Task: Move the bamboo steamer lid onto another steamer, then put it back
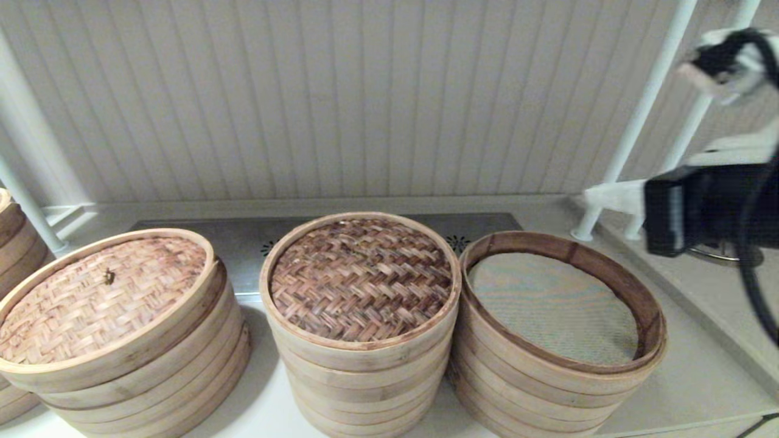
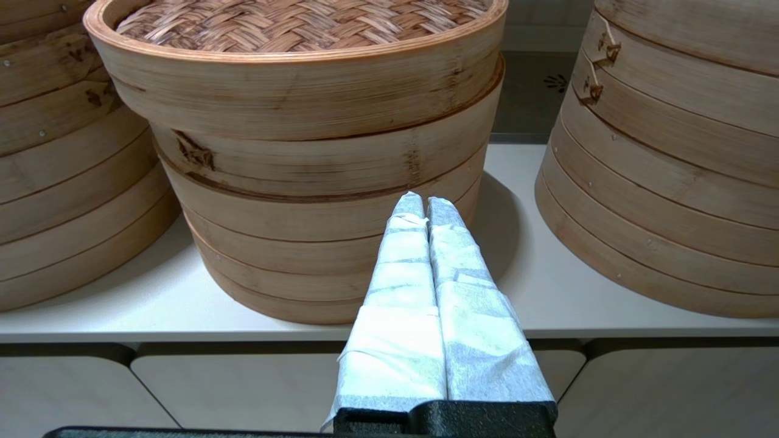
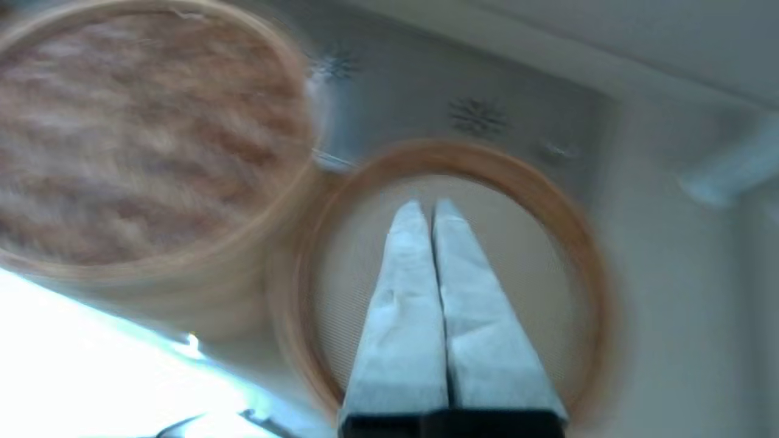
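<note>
The bamboo steamer lid [image 1: 362, 277], dark herringbone weave with a pale rim, rests on the middle stack; the right wrist view also shows this lid [image 3: 140, 140]. Right of it stands the other steamer [image 1: 535, 389], uncovered, its top ring reddish-brown inside around a grey-green liner [image 1: 551, 307]. My right gripper [image 1: 589, 196] hangs high at the right, shut and empty; in its own view the right gripper [image 3: 426, 208] is above that open steamer [image 3: 551, 204]. My left gripper [image 2: 424, 199] is shut, low, before the table's front edge, out of the head view.
A stack with a tan woven lid and small knot [image 1: 100, 295] stands at the left, straight ahead of the left gripper as the tan-lidded stack [image 2: 304, 121]. Another stack [image 1: 15, 243] sits at the far left. White poles [image 1: 639, 121] rise at the back right, a panelled wall behind.
</note>
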Controlling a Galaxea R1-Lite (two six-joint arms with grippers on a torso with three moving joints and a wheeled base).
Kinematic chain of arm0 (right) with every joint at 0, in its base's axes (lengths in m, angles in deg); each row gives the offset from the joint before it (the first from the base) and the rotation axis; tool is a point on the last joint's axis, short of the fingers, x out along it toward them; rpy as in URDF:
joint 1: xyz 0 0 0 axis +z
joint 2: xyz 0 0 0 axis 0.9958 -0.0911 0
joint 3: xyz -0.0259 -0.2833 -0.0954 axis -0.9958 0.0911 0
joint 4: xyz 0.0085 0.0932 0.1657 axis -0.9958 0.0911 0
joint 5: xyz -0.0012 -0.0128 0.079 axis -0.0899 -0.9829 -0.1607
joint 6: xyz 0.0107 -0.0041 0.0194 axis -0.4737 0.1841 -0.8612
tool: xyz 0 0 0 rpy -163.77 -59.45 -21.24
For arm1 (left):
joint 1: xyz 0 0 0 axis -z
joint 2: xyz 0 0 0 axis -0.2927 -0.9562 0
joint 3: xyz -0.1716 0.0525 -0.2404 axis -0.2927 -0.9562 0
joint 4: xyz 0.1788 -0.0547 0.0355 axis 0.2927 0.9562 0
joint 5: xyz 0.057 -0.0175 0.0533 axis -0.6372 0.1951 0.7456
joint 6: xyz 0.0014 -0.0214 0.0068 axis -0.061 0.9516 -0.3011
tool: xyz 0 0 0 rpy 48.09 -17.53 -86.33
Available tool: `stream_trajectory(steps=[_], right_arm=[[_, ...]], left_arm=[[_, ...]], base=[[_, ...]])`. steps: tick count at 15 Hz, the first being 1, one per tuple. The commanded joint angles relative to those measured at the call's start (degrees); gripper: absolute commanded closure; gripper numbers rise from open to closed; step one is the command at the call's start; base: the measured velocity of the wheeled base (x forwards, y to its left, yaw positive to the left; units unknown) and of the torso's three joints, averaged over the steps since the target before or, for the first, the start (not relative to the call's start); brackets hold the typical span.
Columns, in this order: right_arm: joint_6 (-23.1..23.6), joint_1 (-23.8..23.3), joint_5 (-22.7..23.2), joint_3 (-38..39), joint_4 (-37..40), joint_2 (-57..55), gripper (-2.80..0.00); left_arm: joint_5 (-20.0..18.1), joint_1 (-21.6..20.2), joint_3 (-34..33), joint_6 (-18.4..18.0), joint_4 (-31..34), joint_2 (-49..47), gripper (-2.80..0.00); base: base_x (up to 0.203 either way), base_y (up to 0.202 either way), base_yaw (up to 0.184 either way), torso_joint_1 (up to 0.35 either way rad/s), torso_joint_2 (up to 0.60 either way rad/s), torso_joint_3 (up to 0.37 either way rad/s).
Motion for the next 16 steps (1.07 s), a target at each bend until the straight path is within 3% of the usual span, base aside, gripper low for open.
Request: stream_trajectory(steps=[1, 4, 10, 14, 16], right_arm=[[0.9, -7.4, -0.5, 8.1, 0.2, 14.8, 0.0], [1.7, -15.5, -0.9, 18.8, 0.2, 25.7, 0.0], [1.6, -25.2, -1.7, 42.6, 0.0, 43.3, 0.0], [0.9, -27.5, -0.7, 52.4, -0.3, 52.3, 0.0], [-0.3, -27.7, 3.1, 56.7, -1.3, 56.6, 0.0]], left_arm=[[0.0, 0.0, 0.0, 0.0, 0.0, 0.0, 0.0], [0.0, 0.0, 0.0, 0.0, 0.0, 0.0, 0.0], [0.0, 0.0, 0.0, 0.0, 0.0, 0.0, 0.0], [0.0, 0.0, 0.0, 0.0, 0.0, 0.0, 0.0], [0.0, 0.0, 0.0, 0.0, 0.0, 0.0, 0.0]], base=[[0.0, 0.0, 0.0, 0.0, 0.0, 0.0], [0.0, 0.0, 0.0, 0.0, 0.0, 0.0], [0.0, 0.0, 0.0, 0.0, 0.0, 0.0], [0.0, 0.0, 0.0, 0.0, 0.0, 0.0], [0.0, 0.0, 0.0, 0.0, 0.0, 0.0]])
